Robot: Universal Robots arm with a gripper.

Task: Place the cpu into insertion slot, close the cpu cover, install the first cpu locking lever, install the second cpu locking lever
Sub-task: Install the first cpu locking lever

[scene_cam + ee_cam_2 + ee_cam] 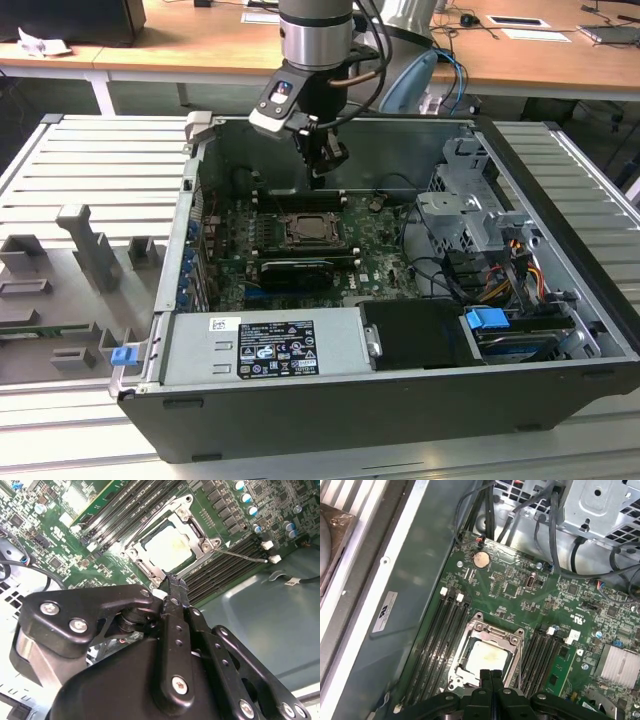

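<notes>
Closest to the lens in both wrist views sat your gripper, its black fingers pressed flat together with nothing between them. The tips hung just over one edge of the cpu cover; whether they touched it, I could not tell. That cover lay flat, framing the cpu, which sat in the insertion slot with its pale metal face showing through the window. Long black memory slots ran along both sides of the socket. A thin wire lever stuck out from one corner of the cover, above the slots. In the exterior view your arm stood over the far part of the motherboard inside the open computer case. A drive cage sat to the exterior view's right, and a gray fixture tray lay outside the case on the exterior view's left.
</notes>
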